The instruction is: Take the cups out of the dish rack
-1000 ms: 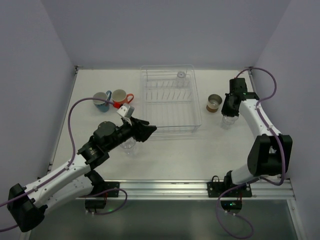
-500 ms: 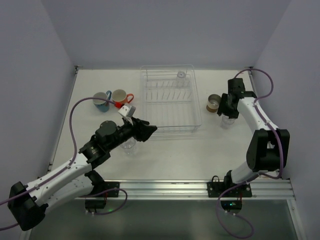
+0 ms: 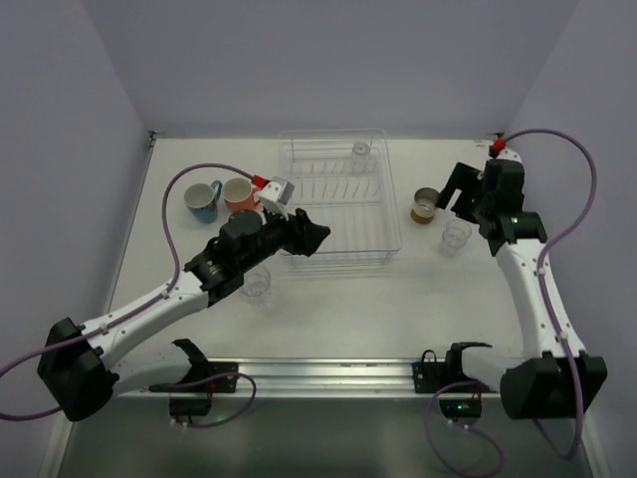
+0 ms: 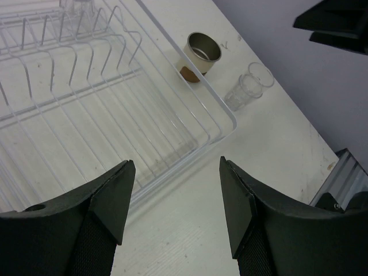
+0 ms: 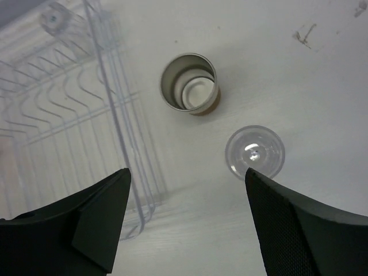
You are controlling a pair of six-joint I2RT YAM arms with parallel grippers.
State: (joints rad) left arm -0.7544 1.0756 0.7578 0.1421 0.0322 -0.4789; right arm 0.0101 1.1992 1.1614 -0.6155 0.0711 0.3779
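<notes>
While one tumbler point(image 3: 360, 150) stands at the far end of the rack point(image 3: 343, 214), the left gripper point(image 3: 317, 236) hangs agape over the near rail, seemingly to fetch it; the right gripper point(image 3: 455, 189), likewise spread and empty, hovers over cups point(image 3: 426, 204) already out

White table point(image 3: 328, 299) boxed in by plain pale lilac walls point(image 3: 328, 60) left, back and right, silver metal rail point(image 3: 328, 371) along near edge, soft even light.

Dish rack point(image 3: 338, 204) — pale, see-through wire grid. Left of the dish rack: one blue mug point(image 3: 203, 200), one orange mug point(image 3: 239, 193). Right of the dish rack: brown cup point(image 3: 426, 206) with a dull metallic-grey interior, and a clear tumbler point(image 3: 456, 236). Table point(image 3: 328, 314) — off-white. Left arm point(image 3: 149, 311) and right arm point(image 3: 532, 289): white links, black joints.
</notes>
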